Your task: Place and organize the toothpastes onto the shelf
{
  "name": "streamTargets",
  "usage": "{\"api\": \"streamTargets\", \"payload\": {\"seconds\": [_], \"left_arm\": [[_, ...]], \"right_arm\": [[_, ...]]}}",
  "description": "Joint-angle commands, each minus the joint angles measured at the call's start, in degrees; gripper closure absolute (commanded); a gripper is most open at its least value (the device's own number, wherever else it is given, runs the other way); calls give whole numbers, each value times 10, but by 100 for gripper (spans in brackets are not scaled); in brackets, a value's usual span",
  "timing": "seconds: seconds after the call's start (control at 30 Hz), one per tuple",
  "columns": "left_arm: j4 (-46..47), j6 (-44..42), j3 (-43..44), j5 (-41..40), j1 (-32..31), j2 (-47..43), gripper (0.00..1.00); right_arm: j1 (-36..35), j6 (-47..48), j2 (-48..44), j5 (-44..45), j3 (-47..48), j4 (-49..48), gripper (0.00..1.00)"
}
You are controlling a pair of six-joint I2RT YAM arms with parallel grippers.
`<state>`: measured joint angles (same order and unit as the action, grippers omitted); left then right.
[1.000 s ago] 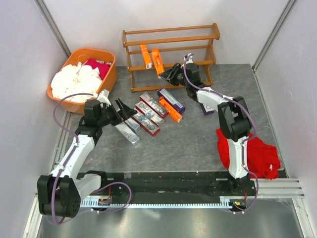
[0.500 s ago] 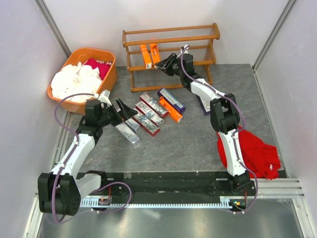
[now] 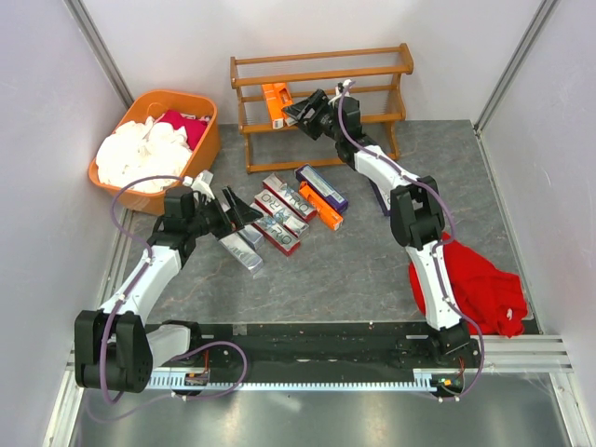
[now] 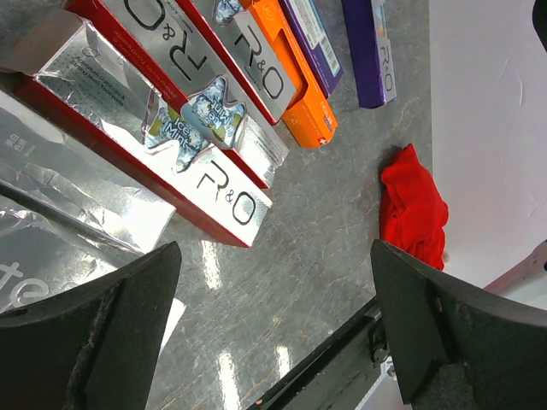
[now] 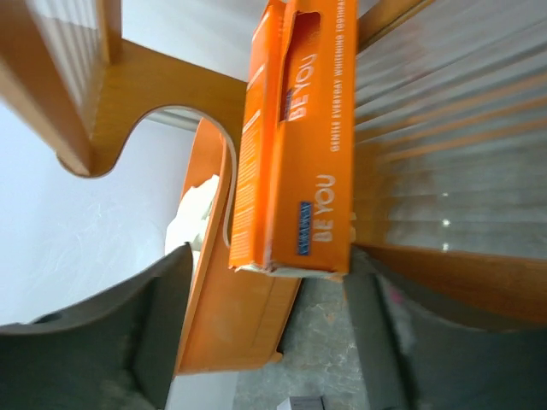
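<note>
Grey stone-patterned table [image 3: 372, 265] is enclosed by white walls, with the wooden shelf [image 3: 321, 58] set against the back. An orange tub [image 3: 207, 154] of white cloth [image 3: 140, 154] is seen at the left, and a red cloth [image 3: 484, 289] lies by the right arm's base.

Most of the toothpastes are not yet shelved. A fanned row of red-and-silver cartons [image 3: 279, 219], an orange carton [image 3: 319, 207], a purple carton [image 3: 323, 186] and a silver carton [image 3: 240, 250] lies mid-table in front of the shelf. Two orange cartons [image 3: 273, 101] rest side by side on what appears to be the middle tier, near its left end.

The right gripper [image 3: 298, 110] is held at those two cartons. In the right wrist view its fingers [image 5: 128, 333] are parted to either side of them, with a gap visible on one side, so nothing is being pinched. The left gripper [image 3: 237, 207] is spread wide above the silver and red-and-silver cartons, and nothing is held in it.

Trouble is judged most likely at the shelf. The cartons are propped only on slatted rails, and one finger sits very close to a carton's edge. If the gripper were drawn back at a slant, that carton could be snagged, tipped against its neighbour, or dragged off the tier. On the left, the cartons lie tightly packed, so two could be caught at once by a wide grasp.
</note>
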<state>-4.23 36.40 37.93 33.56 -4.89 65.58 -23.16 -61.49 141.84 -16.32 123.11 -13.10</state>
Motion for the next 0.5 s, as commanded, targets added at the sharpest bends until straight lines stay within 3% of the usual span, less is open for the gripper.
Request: {"api": "streamTargets", "payload": {"seconds": [0.0, 0.13, 0.47], "left_arm": [[21, -8, -1, 19, 1, -1, 0], [20, -9, -1, 20, 1, 0, 0], [23, -10, -8, 23, 1, -3, 0]], "right_arm": [[-2, 14, -50, 12, -44, 6, 16], [-1, 38, -99, 31, -127, 6, 2], [-1, 103, -216, 43, -276, -12, 2]]}}
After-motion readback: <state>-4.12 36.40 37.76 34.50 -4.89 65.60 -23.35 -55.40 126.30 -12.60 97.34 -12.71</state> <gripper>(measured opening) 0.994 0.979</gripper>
